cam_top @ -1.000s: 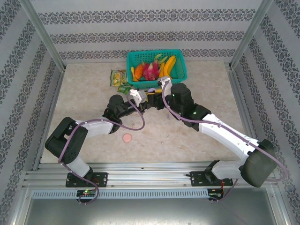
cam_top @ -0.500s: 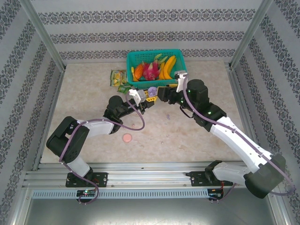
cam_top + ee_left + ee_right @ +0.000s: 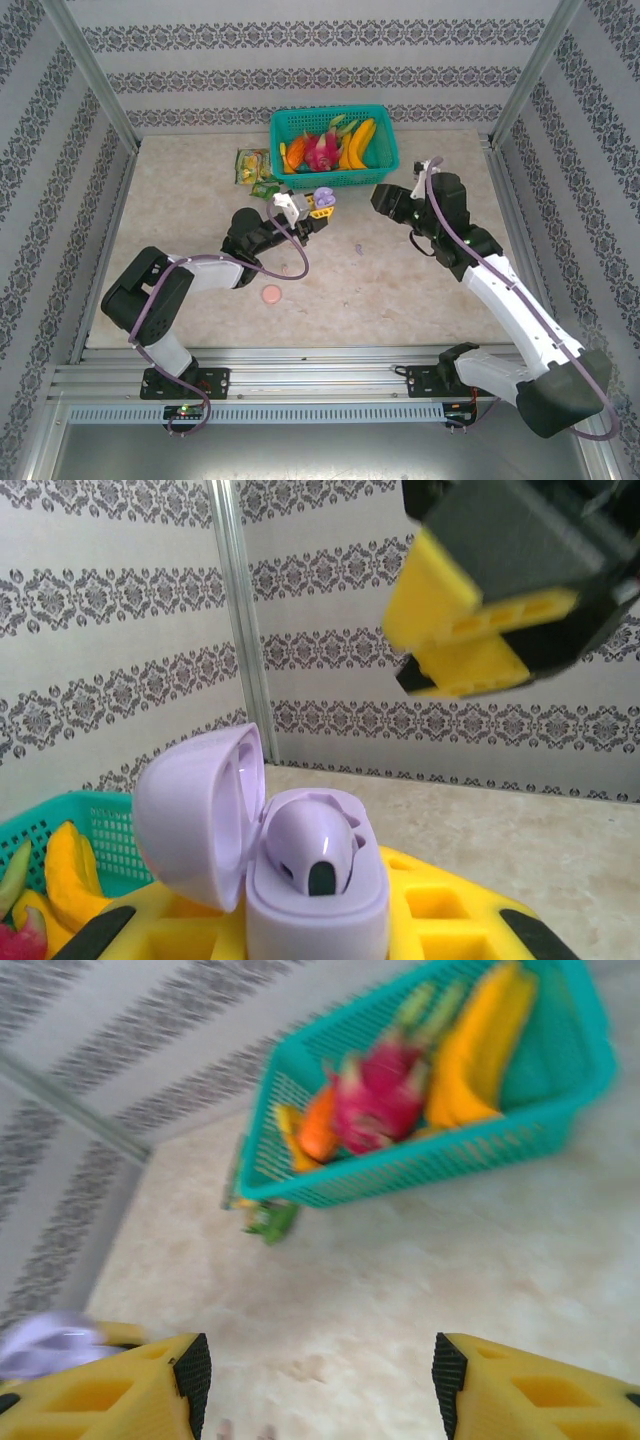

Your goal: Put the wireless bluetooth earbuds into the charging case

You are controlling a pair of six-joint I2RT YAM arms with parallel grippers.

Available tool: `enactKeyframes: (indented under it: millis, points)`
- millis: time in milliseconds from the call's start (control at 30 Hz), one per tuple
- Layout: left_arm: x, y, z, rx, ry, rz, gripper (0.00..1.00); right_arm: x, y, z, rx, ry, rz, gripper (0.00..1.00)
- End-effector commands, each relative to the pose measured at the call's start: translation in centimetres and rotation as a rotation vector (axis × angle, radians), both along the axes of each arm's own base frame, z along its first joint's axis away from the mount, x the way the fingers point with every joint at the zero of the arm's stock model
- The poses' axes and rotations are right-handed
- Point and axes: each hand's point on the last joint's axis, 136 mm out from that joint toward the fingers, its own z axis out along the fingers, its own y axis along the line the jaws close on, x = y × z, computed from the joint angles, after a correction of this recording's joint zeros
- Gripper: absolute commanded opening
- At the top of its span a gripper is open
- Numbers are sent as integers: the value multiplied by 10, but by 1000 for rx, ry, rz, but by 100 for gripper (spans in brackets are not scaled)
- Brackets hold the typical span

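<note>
We have drawn the right gripper (image 3: 385,199) back, released and empty; the left gripper (image 3: 312,207) clenches the open lilac charging case (image 3: 316,912) upright, keeping its earbud (image 3: 308,842) seated.

open lilac case (image 3: 318,912), earbud (image 3: 303,838) seated inside

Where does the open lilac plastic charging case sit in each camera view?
Top external: lilac plastic charging case, centre, just below teal mesh basket.
Left wrist: case bottom centre; basket lower left.
Right wrist: case blurred at lower-left edge; basket upper right.
Shared landmark: the basket.
</note>
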Motion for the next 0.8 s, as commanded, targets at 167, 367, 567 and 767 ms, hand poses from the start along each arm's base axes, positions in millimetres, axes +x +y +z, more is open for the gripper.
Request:
enactKeyframes:
  millis: [167, 367, 567, 767]
  points:
    - [-9, 7, 0, -41, -10, 18, 0, -10, -19, -91, -117, 277, -58, 64]
    - [-15, 12, -8, -52, 16, 23, 0, -6, -6, -123, -190, 375, -9, 64]
    - [-20, 16, -16, -68, 43, 25, 0, -4, 11, -141, -330, 427, 41, 65]
    - [-22, 19, -22, -74, 57, 31, 0, 0, 23, -153, -426, 457, 70, 65]
